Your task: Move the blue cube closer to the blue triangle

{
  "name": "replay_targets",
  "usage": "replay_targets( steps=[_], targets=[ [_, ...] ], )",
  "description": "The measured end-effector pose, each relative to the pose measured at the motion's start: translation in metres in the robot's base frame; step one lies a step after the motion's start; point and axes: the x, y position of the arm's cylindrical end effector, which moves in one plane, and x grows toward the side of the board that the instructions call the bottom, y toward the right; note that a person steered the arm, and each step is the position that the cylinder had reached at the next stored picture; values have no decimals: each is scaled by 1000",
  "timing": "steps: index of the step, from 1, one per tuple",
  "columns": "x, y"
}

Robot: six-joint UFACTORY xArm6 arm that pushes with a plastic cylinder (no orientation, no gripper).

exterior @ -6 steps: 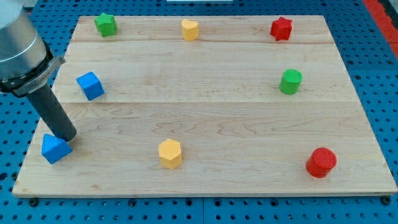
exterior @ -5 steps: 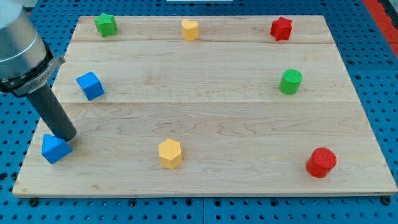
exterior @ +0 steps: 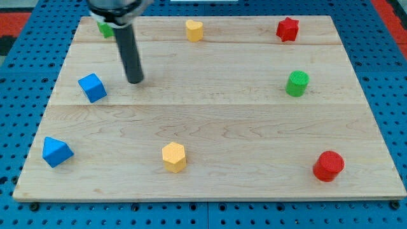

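Claw: there is none on this arm, only a dark rod, so nothing opens, closes or grips.
My tip: upper left of the frame, just right of the blue cube, apart from it.
Blue cube: left side of the desk, resting free.
Blue triangle: lower left corner, well below the cube.
Green star: top left, partly hidden behind the rod.
Yellow hexagon: bottom centre.
Green cylinder: right side.

Single raised view over board
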Motion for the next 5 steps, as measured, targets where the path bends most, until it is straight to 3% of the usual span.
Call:
replay_targets(
  steps=[3, 4, 5],
  targets=[
    [11, -98],
    [66, -99],
    [58, -85]
  ],
)
